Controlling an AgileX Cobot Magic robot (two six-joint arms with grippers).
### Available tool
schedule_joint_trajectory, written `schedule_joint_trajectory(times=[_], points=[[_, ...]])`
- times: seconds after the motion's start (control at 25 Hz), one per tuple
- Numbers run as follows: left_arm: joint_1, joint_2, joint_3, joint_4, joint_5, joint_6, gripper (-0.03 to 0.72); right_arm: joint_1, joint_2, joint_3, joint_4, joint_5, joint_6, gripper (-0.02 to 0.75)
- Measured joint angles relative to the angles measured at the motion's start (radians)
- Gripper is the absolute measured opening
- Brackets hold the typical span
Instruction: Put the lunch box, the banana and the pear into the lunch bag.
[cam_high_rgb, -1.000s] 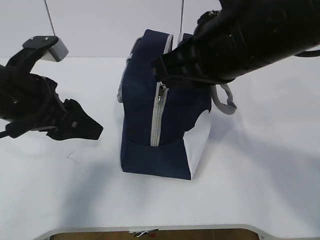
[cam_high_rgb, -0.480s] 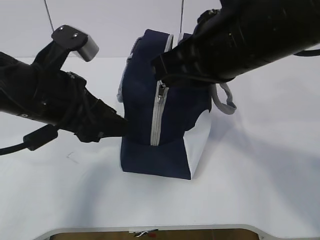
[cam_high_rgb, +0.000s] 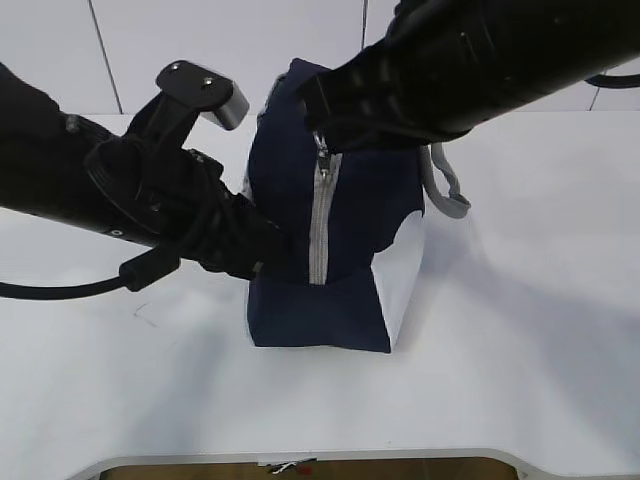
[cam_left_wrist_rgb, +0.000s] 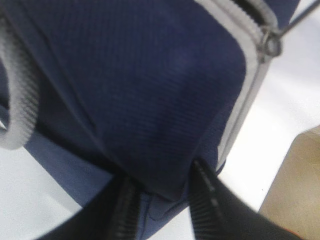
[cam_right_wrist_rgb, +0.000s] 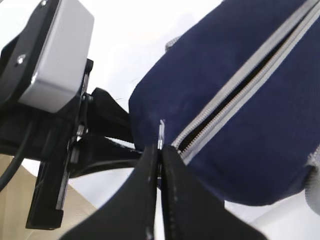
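The lunch bag (cam_high_rgb: 330, 230) stands upright near the middle of the white tabletop (cam_high_rgb: 520, 330), its grey zipper (cam_high_rgb: 320, 225) running down the end that faces the camera and its white lower panel (cam_high_rgb: 400, 280) turned to the right; a grey webbing handle (cam_high_rgb: 445, 190) hangs off its far side. The right tool (cam_right_wrist_rgb: 160, 150) is pinched fully closed on the zipper's ring pull (cam_right_wrist_rgb: 161, 131) at the top of that track, apparently placed to draw the bag open. The left tool (cam_left_wrist_rgb: 162, 192) has its two fingers set on either side of a lower corner of the navy fabric, partly closed around it, probably to brace the bag against that pull; the lunch box, banana and pear are nowhere in view. Behind the tabletop runs a plain pale wall (cam_high_rgb: 200, 40).
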Motion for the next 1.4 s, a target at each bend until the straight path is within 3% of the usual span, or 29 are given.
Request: schedule_joint_trajectory(times=[0.12, 0.2, 0.44, 0.84, 1.04, 1.4], points=[[0.000, 0.000, 0.000, 0.013, 0.002, 0.000, 0.036, 0.000, 0.000, 0.000, -0.006, 0.000, 0.000, 0.013], [0.000, 0.000, 0.000, 0.037, 0.009, 0.000, 0.008, 0.000, 0.000, 0.000, -0.027, 0.000, 0.000, 0.013], [0.000, -0.003, -0.005, 0.160, 0.056, 0.000, 0.000, 0.000, 0.000, -0.001, -0.133, -0.005, 0.000, 0.012], [0.000, -0.052, -0.010, 0.251, 0.118, 0.000, -0.001, 0.000, 0.058, -0.073, -0.333, -0.052, 0.073, 0.013], [0.000, -0.072, -0.010, 0.298, 0.129, 0.000, -0.001, -0.013, 0.136, -0.176, -0.383, -0.050, 0.076, 0.013], [0.000, -0.081, -0.010, 0.323, 0.148, 0.000, -0.001, -0.113, 0.232, -0.295, -0.410, -0.026, 0.076, 0.012]])
